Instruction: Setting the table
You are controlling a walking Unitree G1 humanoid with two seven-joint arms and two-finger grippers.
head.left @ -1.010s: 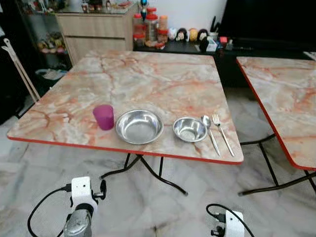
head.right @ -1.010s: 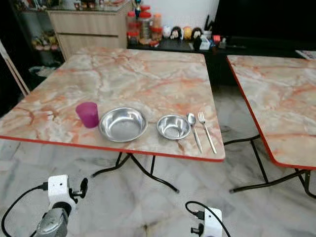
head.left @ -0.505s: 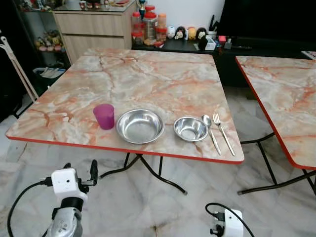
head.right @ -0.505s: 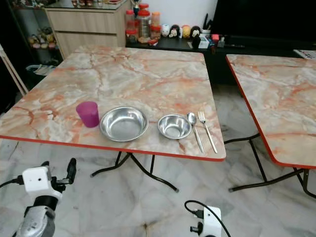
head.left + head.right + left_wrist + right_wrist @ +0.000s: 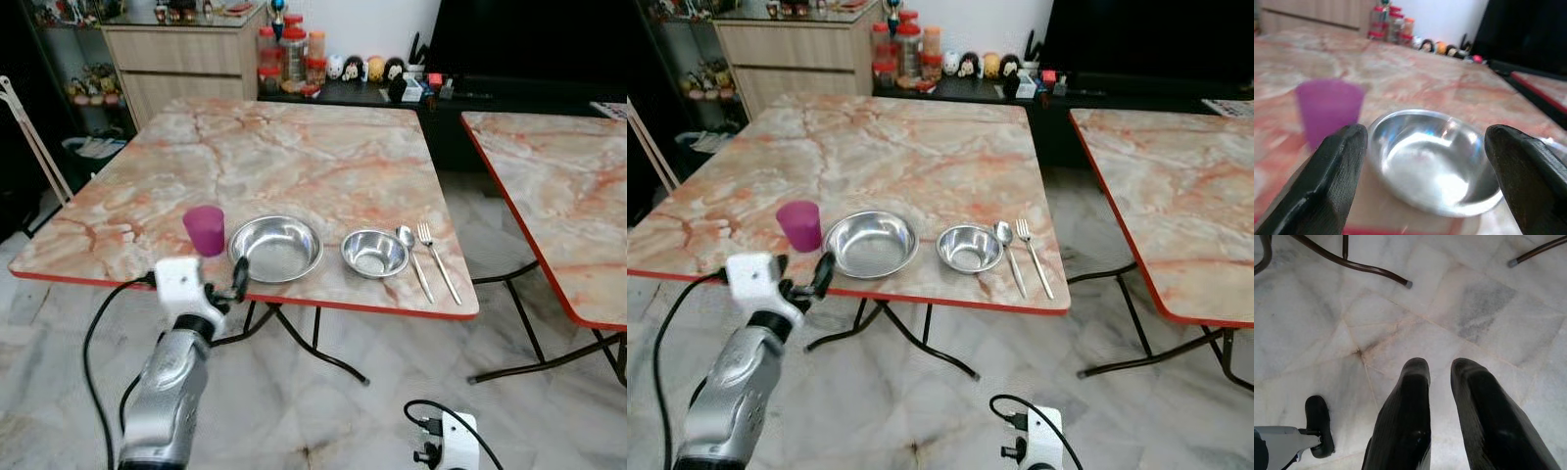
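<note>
Table (image 5: 294, 147), marble top with red edge, holds a near-edge row: purple cup (image 5: 204, 230), large steel bowl (image 5: 275, 249), small steel bowl (image 5: 374, 253), spoon (image 5: 412, 257), fork (image 5: 437, 259). Cup just beside large bowl, apart. Spoon and fork lie side by side, spoon just beside small bowl.

Left gripper (image 5: 1422, 171) raised at the near table edge, aimed at large bowl, fingers spread wide, holding nothing. In the left wrist view the bowl sits between the two fingers (image 5: 1337, 166), cup off to one side. No contact seen.

Right gripper (image 5: 1442, 396) hangs idle low over the marble floor (image 5: 1474, 298), fingers a little apart, nothing held.

Judgement: a reach for the large bowl looks likely.

Risks:
- cup is close to the finger path; a sideways drift could knock it over or shove it off the edge.
- bowl is shallow, smooth steel; a pinch on the rim may slip, or a push may slide it into the small bowl.
- row sits near the edge, so a pull toward the robot could drop items.
</note>
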